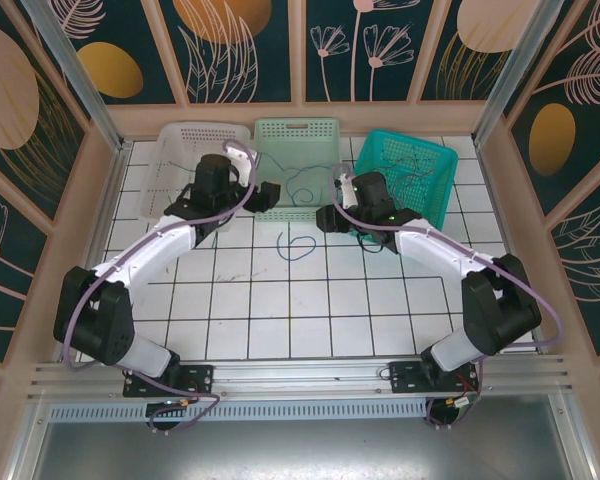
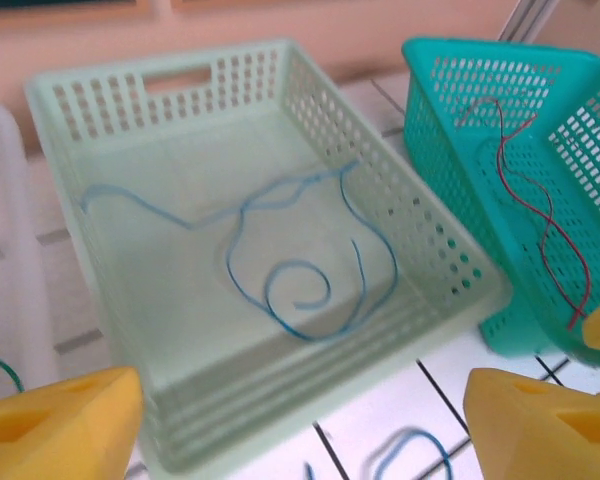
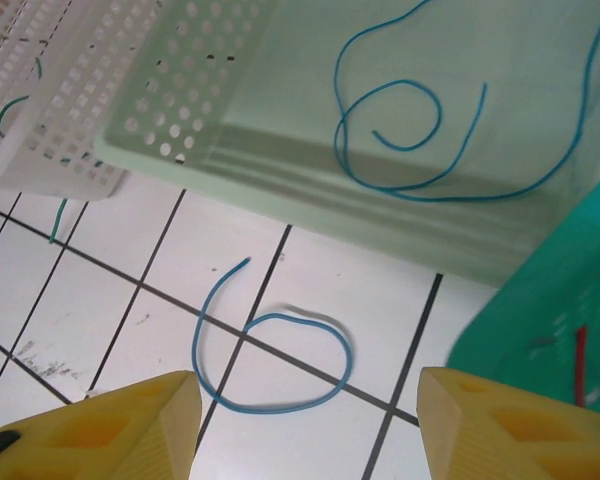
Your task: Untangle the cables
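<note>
One blue cable (image 3: 270,360) lies in a loose loop on the white tiled table, also seen from above as the blue cable (image 1: 298,245). My right gripper (image 3: 305,430) hangs open just above it, its yellow fingers (image 3: 110,430) on either side with nothing between them. More blue cable (image 2: 310,270) curls on the floor of the light green basket (image 2: 120,120). My left gripper (image 2: 300,430) stands open and empty over that basket's near wall. A red cable (image 2: 540,230) snakes inside the teal basket (image 2: 450,120). A short green cable (image 3: 10,110) shows in the white basket (image 3: 70,150).
Three baskets stand in a row at the back: white basket (image 1: 193,160), light green basket (image 1: 298,130), teal basket (image 1: 405,175), the last tilted. Both arms reach inward over the table's middle, left gripper (image 1: 267,195) and right gripper (image 1: 330,217) close together. Walls enclose the table.
</note>
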Robot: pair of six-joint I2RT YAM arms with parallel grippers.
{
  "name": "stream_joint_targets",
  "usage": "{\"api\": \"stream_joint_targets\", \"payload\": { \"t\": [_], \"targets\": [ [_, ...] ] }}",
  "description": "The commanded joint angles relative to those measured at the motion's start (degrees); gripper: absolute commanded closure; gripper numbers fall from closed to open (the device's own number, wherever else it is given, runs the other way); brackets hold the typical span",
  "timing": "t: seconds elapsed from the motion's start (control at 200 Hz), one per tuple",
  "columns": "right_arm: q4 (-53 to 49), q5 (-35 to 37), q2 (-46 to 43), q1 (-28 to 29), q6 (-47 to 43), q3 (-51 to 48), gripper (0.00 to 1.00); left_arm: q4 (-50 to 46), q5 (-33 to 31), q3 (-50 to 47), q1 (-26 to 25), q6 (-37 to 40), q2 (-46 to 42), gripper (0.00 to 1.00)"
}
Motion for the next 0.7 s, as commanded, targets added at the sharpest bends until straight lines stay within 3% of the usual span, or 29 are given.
{"api": "stream_joint_targets", "payload": {
  "t": [0.0,0.325,0.696],
  "targets": [
    [0.8,0.6,1.4,1.8,-0.5,-0.7,0.41,-1.1,0.2,-4.0,-2.6,-6.7,-0.9,0.19],
    [1.8,2.9,3.7,1.1,1.8,-3.4,0.41,-3.2,-4.5,-12.0,-5.8,-19.2,3.5,0.32],
    [3.4,4.8,-2.1,-2.3,3.6,-11.6,0.40,-5.8,-8.2,-2.6,-7.5,-19.3,18.7,0.41]
  ]
}}
